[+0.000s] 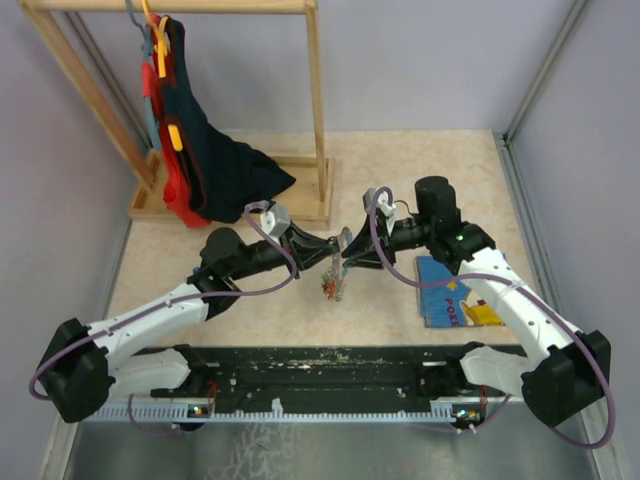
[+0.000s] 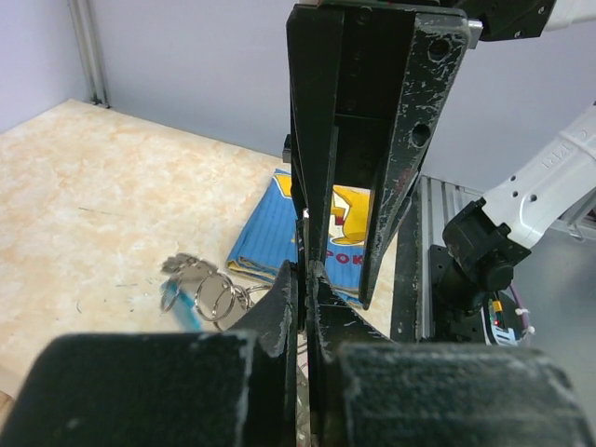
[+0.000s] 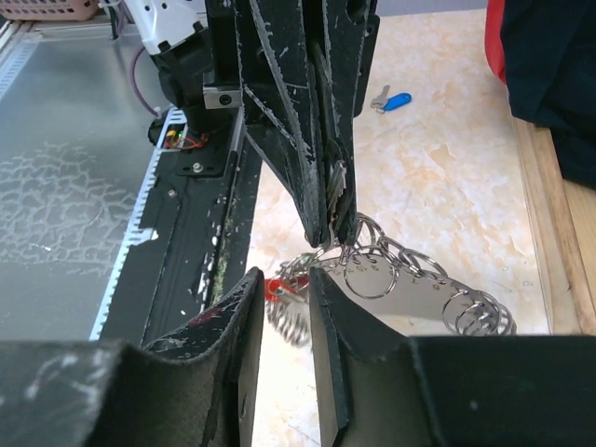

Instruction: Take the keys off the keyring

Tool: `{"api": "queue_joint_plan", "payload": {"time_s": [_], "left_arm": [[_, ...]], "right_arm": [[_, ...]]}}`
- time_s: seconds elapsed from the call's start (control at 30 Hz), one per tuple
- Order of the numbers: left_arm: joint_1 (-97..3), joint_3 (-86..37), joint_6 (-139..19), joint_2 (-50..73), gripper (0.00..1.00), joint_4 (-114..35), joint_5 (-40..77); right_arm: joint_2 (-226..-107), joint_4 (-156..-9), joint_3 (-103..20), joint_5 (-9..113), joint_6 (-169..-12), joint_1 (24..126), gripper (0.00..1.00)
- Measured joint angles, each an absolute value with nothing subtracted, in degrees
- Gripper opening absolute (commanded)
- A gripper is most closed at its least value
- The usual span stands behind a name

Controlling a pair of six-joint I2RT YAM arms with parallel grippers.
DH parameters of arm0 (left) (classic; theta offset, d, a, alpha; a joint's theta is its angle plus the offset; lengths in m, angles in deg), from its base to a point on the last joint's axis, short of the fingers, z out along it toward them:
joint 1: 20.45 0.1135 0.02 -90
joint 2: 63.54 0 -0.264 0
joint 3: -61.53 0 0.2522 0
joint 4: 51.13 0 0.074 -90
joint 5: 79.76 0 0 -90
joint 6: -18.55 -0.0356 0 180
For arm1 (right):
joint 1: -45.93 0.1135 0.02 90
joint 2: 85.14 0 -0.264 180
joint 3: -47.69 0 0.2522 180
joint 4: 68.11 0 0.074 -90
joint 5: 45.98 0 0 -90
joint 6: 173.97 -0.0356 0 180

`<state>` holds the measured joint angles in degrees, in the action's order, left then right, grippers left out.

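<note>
The keyring [image 1: 331,283] hangs over the table's middle between my two grippers. In the right wrist view it shows as several silvery rings [image 3: 372,270] on a grey strap [image 3: 424,296], with a red-headed key [image 3: 278,287] below. My left gripper [image 1: 338,250] is shut on the rings from the left; its fingertips [image 3: 328,207] pinch them. My right gripper [image 3: 284,291] is open, its fingers [image 2: 402,158] beside the left jaws' tip. Rings and a blue piece [image 2: 200,296] show right of the left gripper [image 2: 304,279]. A blue-headed key [image 3: 396,100] lies loose on the table.
A blue picture book [image 1: 452,292] lies under the right arm. A wooden clothes rack [image 1: 318,110] with dark and red clothing [image 1: 215,165] stands at the back left. A black rail [image 1: 320,372] runs along the near edge.
</note>
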<state>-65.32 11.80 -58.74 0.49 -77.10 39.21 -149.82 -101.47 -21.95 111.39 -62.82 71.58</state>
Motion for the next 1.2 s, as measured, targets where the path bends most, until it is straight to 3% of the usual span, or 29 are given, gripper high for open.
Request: {"api": "queue_joint_plan", "payload": {"time_s": [0.9,1.2], "left_arm": [[-65.32,10.82,-53.39,4.23,0.00,-80.31,41.07],[-65.32,10.82,-52.69,5.45,0.00,-81.29,41.83]], "right_arm": [[-150.50,-100.70,-20.81,105.12,-62.56,73.53,0.32],[-150.52,-100.66,-20.81,104.88,-62.56,73.68,0.27]]}}
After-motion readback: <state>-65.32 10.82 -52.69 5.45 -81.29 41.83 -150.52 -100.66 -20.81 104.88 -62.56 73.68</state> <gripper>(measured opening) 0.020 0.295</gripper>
